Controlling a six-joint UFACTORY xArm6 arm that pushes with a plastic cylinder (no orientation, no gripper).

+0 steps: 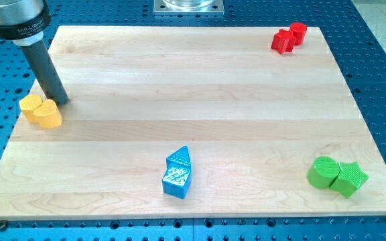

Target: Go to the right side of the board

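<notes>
My tip (61, 102) rests on the wooden board (193, 87) at the view's left, just right of and touching or nearly touching two yellow blocks (41, 111) that sit together by the left edge. Two red blocks (289, 36) sit together at the top right corner. A green cylinder (323, 171) and a green star (349, 178) sit side by side at the bottom right. Two blue blocks, a triangle (179, 157) above a cube-like one (175, 181), sit at the bottom centre.
The board lies on a blue perforated table (380, 60). A metal base plate (188, 6) shows at the view's top centre. The arm's grey collar (15, 20) hangs over the top left corner.
</notes>
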